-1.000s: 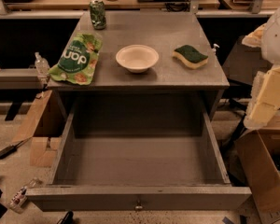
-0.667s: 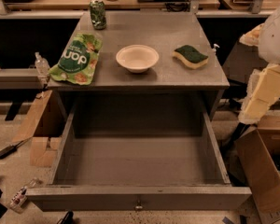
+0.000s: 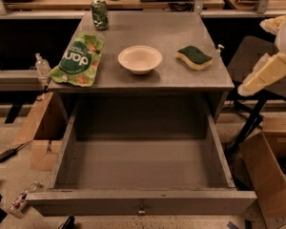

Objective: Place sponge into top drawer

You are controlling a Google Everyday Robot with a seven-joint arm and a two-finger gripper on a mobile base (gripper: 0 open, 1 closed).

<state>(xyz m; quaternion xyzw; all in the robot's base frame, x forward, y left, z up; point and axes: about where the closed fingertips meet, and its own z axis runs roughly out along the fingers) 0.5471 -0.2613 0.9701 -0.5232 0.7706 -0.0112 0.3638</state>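
The sponge [image 3: 194, 57], dark green on top over pale yellow foam, lies on the right part of the grey table top [image 3: 171, 32]. The top drawer [image 3: 138, 168] is pulled fully open below the table, and nothing lies inside it. Its front panel with a small knob [image 3: 141, 209] is nearest the camera. My gripper is open. It shows at the right edge, beside and to the right of the table, apart from the sponge.
A white bowl [image 3: 140, 59] sits mid-table, a green snack bag [image 3: 78, 58] at the left and a green can [image 3: 100, 14] at the back left. Cardboard boxes [image 3: 269, 175] stand on the floor at right and a box [image 3: 40, 132] at left.
My gripper at the right has shifted slightly left toward the table. The sponge, bowl and drawer have not moved.
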